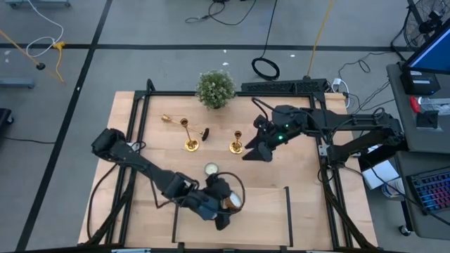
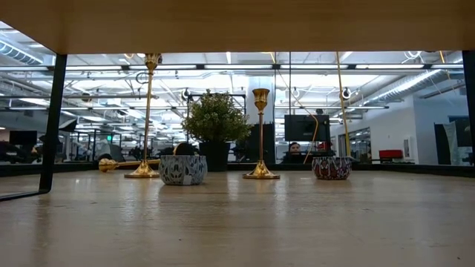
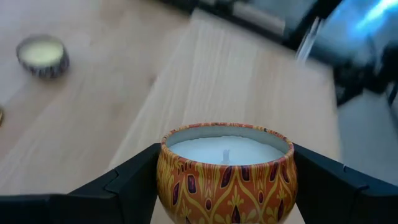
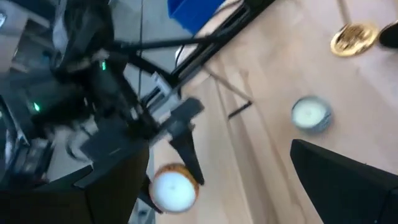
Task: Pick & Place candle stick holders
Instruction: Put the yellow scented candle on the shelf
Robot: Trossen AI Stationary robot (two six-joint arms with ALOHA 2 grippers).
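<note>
Three gold candlesticks are on the table. One stands upright on its base, a second stands upright to its right, and a third lies on its side at the far left. In the low view they show as a tall one, a shorter one and the lying one. My right gripper is open and empty just right of the second candlestick. My left gripper is near the table's near edge, shut on an orange patterned candle tin. My left gripper pinches the orange tin between its two fingers, one finger on each opposite side of the round wall. The tin is tilted to one side, its white wax and wick showing. Its bottom is off the table.
A blue-and-white candle tin sits between the candlesticks and my left gripper. A bushy potted plant stands at the far edge. The lying candlestick's black-bottomed base is between the upright candlesticks. The low view shows a dark patterned tin.
</note>
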